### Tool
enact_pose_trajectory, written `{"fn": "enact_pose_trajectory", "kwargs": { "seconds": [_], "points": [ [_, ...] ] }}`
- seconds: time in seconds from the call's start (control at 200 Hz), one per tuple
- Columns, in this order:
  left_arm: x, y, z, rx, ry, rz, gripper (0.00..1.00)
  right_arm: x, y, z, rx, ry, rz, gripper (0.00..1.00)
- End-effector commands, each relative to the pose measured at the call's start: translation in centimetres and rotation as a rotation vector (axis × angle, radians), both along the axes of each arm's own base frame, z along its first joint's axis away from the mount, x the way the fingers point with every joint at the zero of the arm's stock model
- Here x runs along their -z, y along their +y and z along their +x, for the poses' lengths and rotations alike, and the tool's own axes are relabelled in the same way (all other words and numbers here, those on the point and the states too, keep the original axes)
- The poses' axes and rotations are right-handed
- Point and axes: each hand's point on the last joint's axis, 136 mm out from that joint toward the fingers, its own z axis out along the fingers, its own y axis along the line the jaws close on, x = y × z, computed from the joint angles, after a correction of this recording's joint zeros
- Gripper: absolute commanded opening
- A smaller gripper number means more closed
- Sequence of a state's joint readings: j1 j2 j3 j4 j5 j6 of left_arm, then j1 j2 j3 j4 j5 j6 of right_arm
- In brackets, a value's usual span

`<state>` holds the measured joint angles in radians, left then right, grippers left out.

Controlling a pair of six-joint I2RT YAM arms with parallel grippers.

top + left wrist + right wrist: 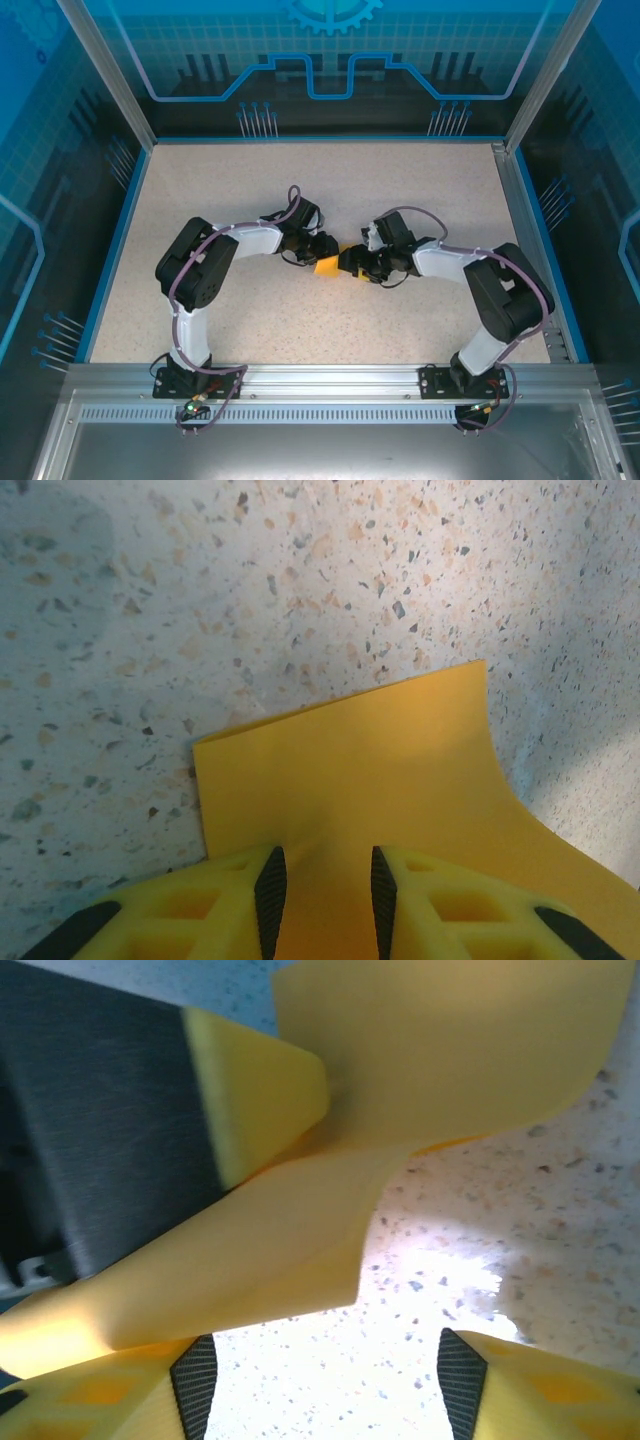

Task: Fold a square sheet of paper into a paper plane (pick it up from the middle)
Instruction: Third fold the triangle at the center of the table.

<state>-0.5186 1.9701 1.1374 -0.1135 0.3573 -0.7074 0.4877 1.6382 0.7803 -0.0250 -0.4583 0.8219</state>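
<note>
My left fingers [270, 890] are part open over the square sheet of paper [380, 770]; my right fingers [195, 1385] stand open, the sheet just ahead, unclamped.

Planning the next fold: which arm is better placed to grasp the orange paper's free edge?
Probably right: the right end effector stands open with the square sheet of paper hanging loose just ahead, while the left end effector is part open over it.
</note>
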Motion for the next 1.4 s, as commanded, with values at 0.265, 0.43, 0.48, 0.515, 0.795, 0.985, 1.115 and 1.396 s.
{"fn": "enact_pose_trajectory", "kwargs": {
  "seconds": [0.265, 0.43, 0.48, 0.515, 0.795, 0.985, 1.115, 1.396],
  "points": [
    [2.6, 1.5, -1.9, -0.003, 0.093, 0.072, 0.34, -2.0, 0.6, -0.3, -0.014, -0.07, 0.136, 0.7],
    [2.6, 1.5, -2.0, -0.003, 0.095, 0.075, 0.33, -2.3, 0.3, -1.1, -0.008, -0.078, 0.152, 0.71],
    [2.6, 1.6, -1.9, -0.005, 0.094, 0.074, 0.33, -2.6, 0.3, -1.4, -0.017, -0.082, 0.165, 0.71],
    [2.6, 1.5, -2.0, -0.005, 0.095, 0.074, 0.34, -2.9, 0.5, -1.6, -0.027, -0.086, 0.184, 0.71],
    [2.6, 1.5, -2.1, -0.005, 0.097, 0.069, 0.34, -3.0, 0.1, -1.9, -0.008, -0.083, 0.183, 0.7],
    [2.4, 1.4, -2.0, -0.004, 0.092, 0.062, 0.34, -1.7, -0.9, -2.1, 0.019, -0.035, 0.104, 0.68],
    [1.9, 1.2, -2.0, 0.0, 0.08, 0.05, 0.34, -0.3, -2.0, -2.0, 0.048, 0.006, 0.035, 0.61],
    [-0.7, 1.2, -2.4, 0.032, -0.011, 0.024, 0.36, 1.0, -1.7, -0.7, 0.034, 0.063, 0.018, 0.32]
  ]
}}
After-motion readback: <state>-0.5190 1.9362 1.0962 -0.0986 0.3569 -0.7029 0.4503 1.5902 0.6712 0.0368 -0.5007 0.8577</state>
